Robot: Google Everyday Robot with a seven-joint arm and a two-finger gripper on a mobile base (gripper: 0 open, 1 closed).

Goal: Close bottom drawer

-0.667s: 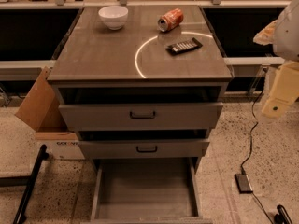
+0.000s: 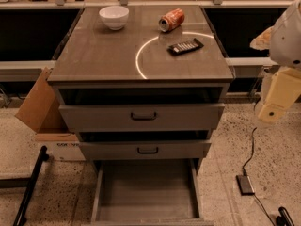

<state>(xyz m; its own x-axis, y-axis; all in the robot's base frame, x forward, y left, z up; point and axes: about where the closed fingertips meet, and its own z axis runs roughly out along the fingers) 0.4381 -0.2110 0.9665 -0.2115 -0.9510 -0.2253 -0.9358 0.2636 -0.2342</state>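
Brown cardboard box (image 2: 40, 105) with its flap open stands on the speckled floor at the far left, tucked against the side of the grey three-drawer cabinet (image 2: 221, 126). On the cabinet's grey-brown tabletop (image 2: 99, 55) a white round bowl (image 2: 114, 17) sits toward the back left. To its right an orange drink can (image 2: 171, 20) lies on its side. Just in front of the can is a flat black rectangular item (image 2: 185, 46), lying beside a thin bright arc of light (image 2: 141, 55).

Below the tabletop, the tallest grey drawer (image 2: 141, 117) and the mid-sized grey drawer (image 2: 146, 149) each stand out a little, with a dark gap above each front. The bottom drawer (image 2: 146, 192) is pulled far out toward me. Its plain grey interior is in full view, and its front panel runs off the lower edge.

To the right, a small black box on a cable (image 2: 245, 184) lies on the floor. A cream-coloured robot arm (image 2: 277, 98) hangs above it, well apart from the cabinet. The gripper (image 2: 283, 216) shows as cream-coloured fingers at the right edge, clear of the drawer. I cannot tell whether it is open or closed, and it appears to hold nothing.
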